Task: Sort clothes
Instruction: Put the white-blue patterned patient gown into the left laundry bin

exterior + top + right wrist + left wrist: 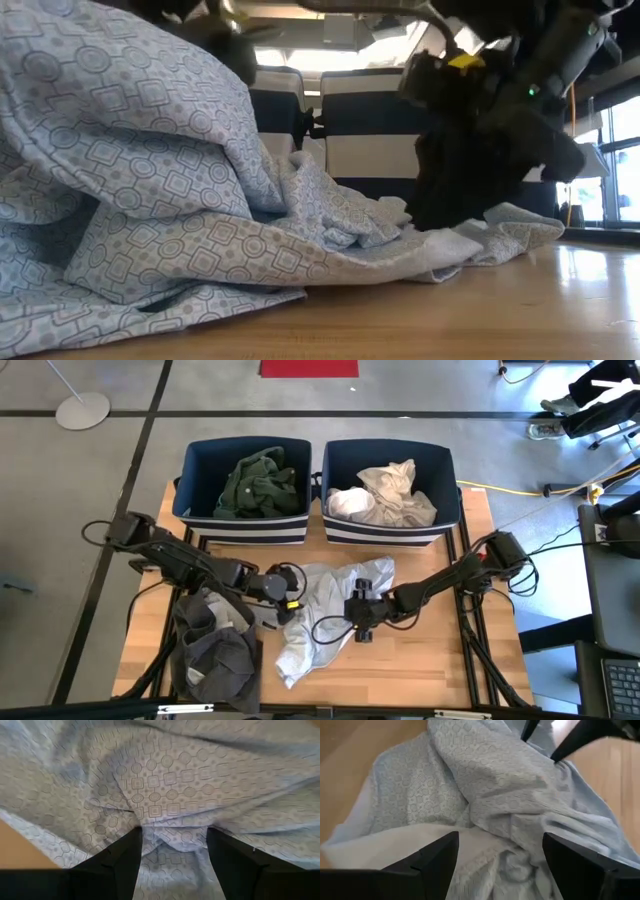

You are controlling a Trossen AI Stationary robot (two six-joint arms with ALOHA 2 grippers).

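**Both claws on the patterned shirt at mid-tabletop**

Patterned light fabric fills the low view closest to the lens: a pale blue-white shirt (170,190) printed with small squares and circles, crumpled on the wooden tabletop (430,665) around its middle, its lower end trailing toward the front edge.

The left claw (291,603) sits at the shirt's left side. Its fingers (437,857) are spread wide, with bunched cloth lying between them; whether they touch the cloth cannot be told.

The right claw (360,622) is down on the shirt (165,785) near its middle. Its two fingers (122,857) stand apart with a gathered fold of the fabric between them, the tips right against the cloth; they pinch the fold.

A dark grey garment (215,650) lies heaped at the tabletop's front-left corner, just beside the shirt and partly under the left arm.

Along the back edge stand two navy bins with white stripes. The left bin (195,485) holds a dark green garment (258,485); the right bin (445,485) holds white and light grey clothes (385,498)
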